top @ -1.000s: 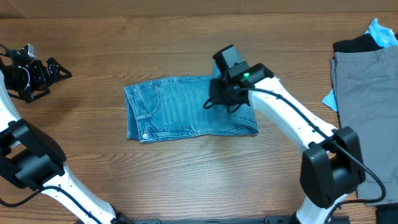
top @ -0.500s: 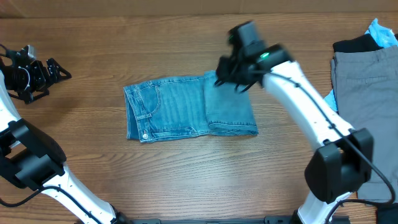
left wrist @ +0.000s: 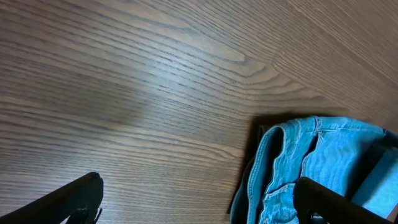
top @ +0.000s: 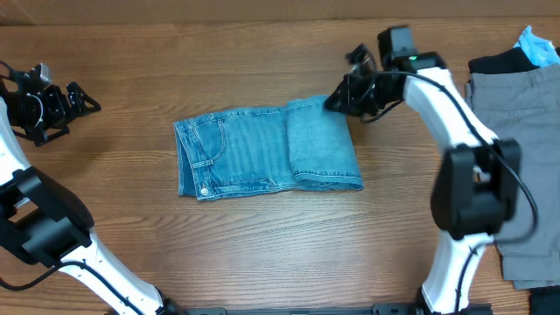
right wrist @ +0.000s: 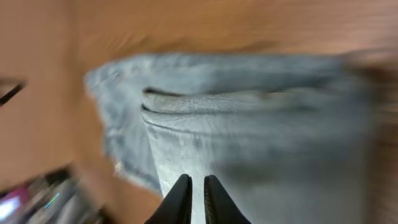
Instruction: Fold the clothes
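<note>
The clothes in work are light-blue jeans, lying folded in a rectangle at mid-table with one layer laid over their right part. The right wrist view shows them blurred, the left wrist view shows their waistband end. My right gripper hovers at the jeans' far right corner, shut, its fingers nearly together with nothing between them. At the table's far left my left gripper stands wide open and empty, well clear of the jeans.
Grey shorts lie spread at the right edge, with a black garment and a light-blue piece behind them. Bare wood surrounds the jeans.
My right gripper has swung back and to the right, closing its fingers. The jeans stay folded. The left arm has not moved.
</note>
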